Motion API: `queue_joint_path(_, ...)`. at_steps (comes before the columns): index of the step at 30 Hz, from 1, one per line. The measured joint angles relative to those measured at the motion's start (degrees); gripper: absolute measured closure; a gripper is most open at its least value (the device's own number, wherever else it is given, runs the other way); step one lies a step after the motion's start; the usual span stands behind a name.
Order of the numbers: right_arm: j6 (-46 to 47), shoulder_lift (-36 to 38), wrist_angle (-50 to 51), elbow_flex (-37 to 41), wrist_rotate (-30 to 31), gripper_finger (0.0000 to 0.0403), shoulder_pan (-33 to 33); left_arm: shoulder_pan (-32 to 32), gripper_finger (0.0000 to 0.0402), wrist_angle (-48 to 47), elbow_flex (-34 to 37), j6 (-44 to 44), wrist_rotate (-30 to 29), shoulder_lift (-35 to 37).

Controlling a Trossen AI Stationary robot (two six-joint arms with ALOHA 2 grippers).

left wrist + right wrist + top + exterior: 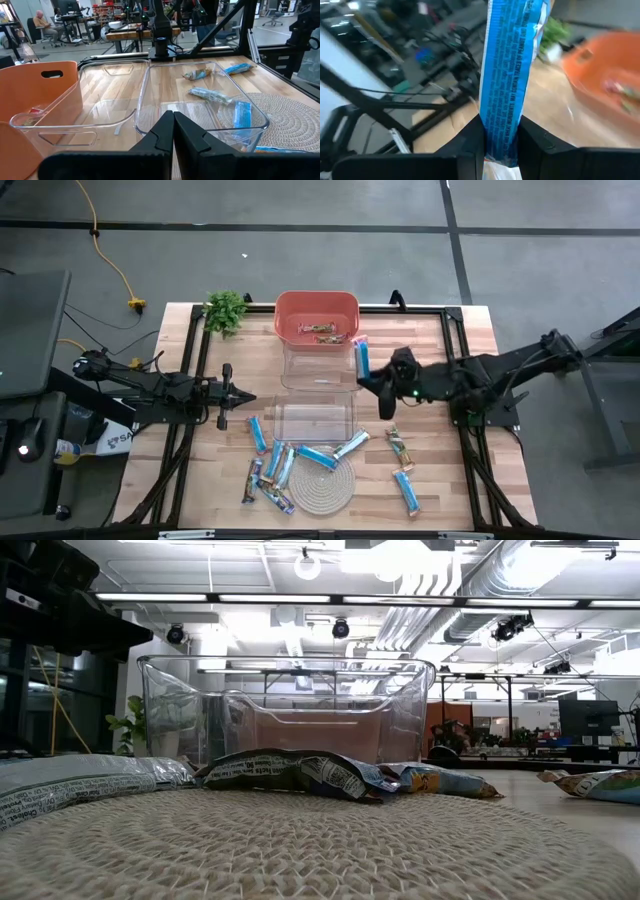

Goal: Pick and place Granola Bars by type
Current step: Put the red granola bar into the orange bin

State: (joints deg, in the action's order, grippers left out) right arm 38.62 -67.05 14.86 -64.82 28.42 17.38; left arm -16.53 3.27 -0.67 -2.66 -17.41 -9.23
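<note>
My right gripper [364,378] is shut on a light blue granola bar [361,357], held above the right rim of the middle clear bin [300,368]. The bar stands upright in the middle of the right wrist view [506,70]. My left gripper [243,397], shut and holding nothing, waits left of the near clear bin [315,420]; its fingers [173,131] point at both clear bins. Several more bars lie flat on the table near the rope coaster [322,485], mostly light blue [316,456], some multicoloured [400,445]. A few bars lie in the orange bin [316,317]. My right gripper pinches the light blue bar between its two fingers [470,142] at one end [501,122]. The fingers come from the table's right. The bar is lifted clear, and its long free part [360,345] sticks out past the fingers toward the orange bin.
Three bins stand in a row down the table's middle: orange farthest, then two clear ones. A small green plant [225,310] sits at the far left. In the low view the coaster [320,850] fills the foreground with bars [290,773] before a clear bin [285,710].
</note>
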Motion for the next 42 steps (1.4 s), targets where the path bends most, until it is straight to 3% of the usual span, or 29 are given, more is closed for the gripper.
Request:
queue_joint_path(8, -11.5, -0.2, -14.4, 0.0, -16.5, 0.033, -6.6, 0.0, 0.0394, 0.0, 0.0, 0.0, 0.0, 0.0)
queue_joint_path(14, -12.6, -0.2, -22.0, 0.0, -32.1, 0.033, -10.8, 0.0, 0.0394, 0.0, 0.0, 0.0, 0.0, 0.0)
queue_joint_path(17, -13.4, -0.2, -24.1, 0.0, -36.1, 0.033, -12.0, 0.0, 0.0394, 0.0, 0.0, 0.0, 0.0, 0.0)
queue_joint_path(25, -13.6, -0.8, -24.4, 0.0, -36.8, 0.033, -15.6, 0.0, 0.0394, 0.0, 0.0, 0.0, 0.0, 0.0)
queue_joint_path(35, -13.4, -5.6, -30.4, 0.0, -20.2, 0.033, -24.4, 0.0, 0.0394, 0.0, 0.0, 0.0, 0.0, 0.0)
queue_joint_path(42, -13.3, -15.1, -35.7, -3.4, -24.3, 0.033, -32.4, 0.0, 0.0394, 0.0, 0.0, 0.0, 0.0, 0.0)
